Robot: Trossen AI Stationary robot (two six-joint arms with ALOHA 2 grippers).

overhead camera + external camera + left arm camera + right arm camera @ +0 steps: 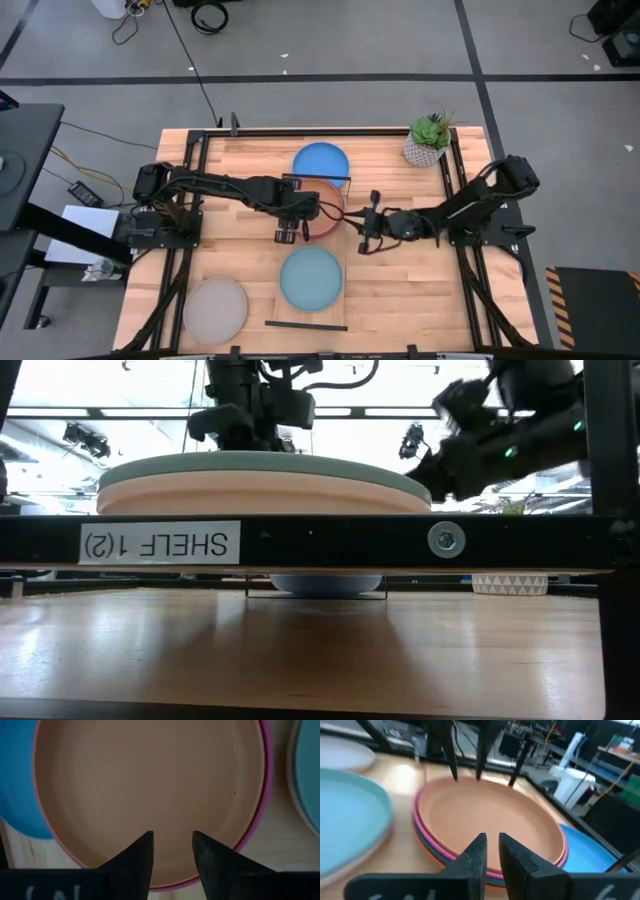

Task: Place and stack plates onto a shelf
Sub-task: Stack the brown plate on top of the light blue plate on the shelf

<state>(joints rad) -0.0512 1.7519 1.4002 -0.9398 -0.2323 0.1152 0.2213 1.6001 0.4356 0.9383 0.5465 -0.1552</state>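
Note:
An orange plate (322, 203) tops a stack on the pale-wood shelf (332, 244), over a pink plate (422, 827) and a dark teal plate (431, 849). My left gripper (288, 232) is open and points down over that stack's left rim; its fingertips (172, 836) stand just above the orange plate (150, 780). My right gripper (356, 228) is level beside the stack's right side, open by a narrow gap (491, 839). A light blue plate (311, 278) lies on a tan plate (260, 492) at the shelf's near end. A blue plate (320, 160) lies at the far end. My left gripper comes from above, pointing down, with both fingers (454, 767) over the orange plate's left rim (170, 877). I cannot tell whether the tips touch the rim. The plate lies flat on the stack.
A grey plate (215, 308) lies on the slatted tabletop near its near left corner. A white plant pot (428, 140) stands at the far right. Black wire frames (305, 325) close the shelf's short ends. Arm mounts line both table sides.

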